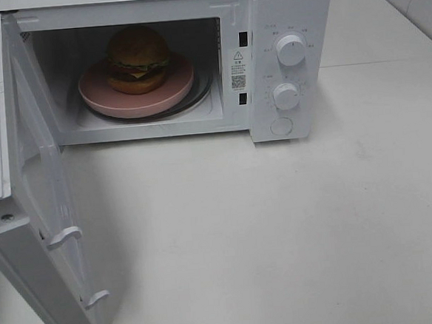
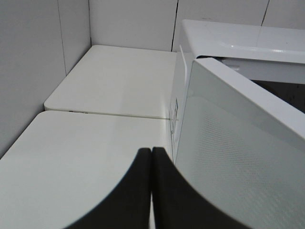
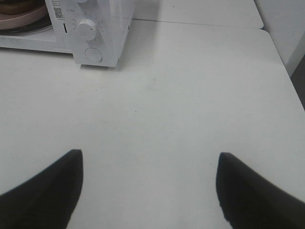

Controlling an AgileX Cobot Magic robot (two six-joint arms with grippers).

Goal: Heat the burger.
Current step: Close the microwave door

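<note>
Presently the white table (image 1: 280, 232) bears a microwave (image 1: 288, 23) with its door (image 1: 34, 212) swung wide. Inside, the burger (image 1: 138, 60) sits on a pink plate (image 1: 96, 96). The left gripper (image 2: 151, 191), clenched on nothing, lies beside the door's outer face; a flat, steady push should latch it. The right gripper (image 3: 148, 157) hangs spread and empty.

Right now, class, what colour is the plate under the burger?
The plate under the burger is pink, seen best in the exterior high view.
</note>
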